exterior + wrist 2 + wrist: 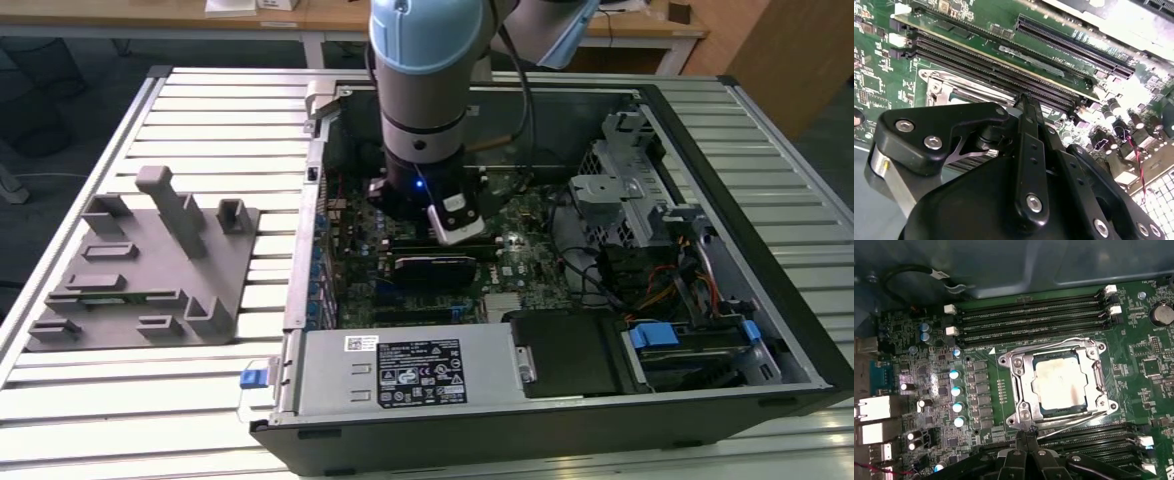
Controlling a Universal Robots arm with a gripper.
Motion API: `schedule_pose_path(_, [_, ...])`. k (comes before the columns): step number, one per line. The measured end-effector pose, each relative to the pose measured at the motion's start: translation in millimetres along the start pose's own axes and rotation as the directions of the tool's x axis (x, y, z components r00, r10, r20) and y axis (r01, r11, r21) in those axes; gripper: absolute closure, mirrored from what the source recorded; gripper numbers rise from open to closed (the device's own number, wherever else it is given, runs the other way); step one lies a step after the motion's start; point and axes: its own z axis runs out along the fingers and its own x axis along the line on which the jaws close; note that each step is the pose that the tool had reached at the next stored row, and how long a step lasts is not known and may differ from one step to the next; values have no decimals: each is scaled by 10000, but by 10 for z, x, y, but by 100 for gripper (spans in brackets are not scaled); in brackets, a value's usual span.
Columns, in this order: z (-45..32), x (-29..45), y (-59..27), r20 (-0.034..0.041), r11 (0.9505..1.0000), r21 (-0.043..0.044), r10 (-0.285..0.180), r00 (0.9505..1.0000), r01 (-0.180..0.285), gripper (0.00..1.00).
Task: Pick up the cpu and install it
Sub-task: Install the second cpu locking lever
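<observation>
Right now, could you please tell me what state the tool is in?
Tool: closed, holding nothing, fingertips pressed together beside the socket frame; the cpu sits in the socket.

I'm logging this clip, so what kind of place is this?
Probably a lab or workshop test bench: an open computer case on a slatted metal table, a grey fixture block beside it, desks behind.

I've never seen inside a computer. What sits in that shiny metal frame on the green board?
A flat silvery chip lies inside the metal frame, with its top showing. Whatever is beneath the chip is covered.
</observation>
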Motion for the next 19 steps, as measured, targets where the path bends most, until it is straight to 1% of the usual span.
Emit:
schedule_pose_path(3, [16,12,-27,-35,9997,-229,9,10000,-10,89])
schedule_pose_path(6, [34,30,-51,-64,9992,-411,15,10000,-18,89])
schedule_pose_path(10, [59,47,-69,-105,9977,-682,26,9999,-33,89])
schedule_pose_path(12, [79,52,-74,-121,9969,-781,29,9999,-38,89])
schedule_pose_path(15, [99,55,-82,-139,9962,-865,31,9999,-43,89])
schedule_pose_path(17, [107,55,-88,-151,9956,-939,34,9999,-48,89])
schedule_pose_path(19, [116,55,-90,-169,9939,-1100,38,9999,-57,89])
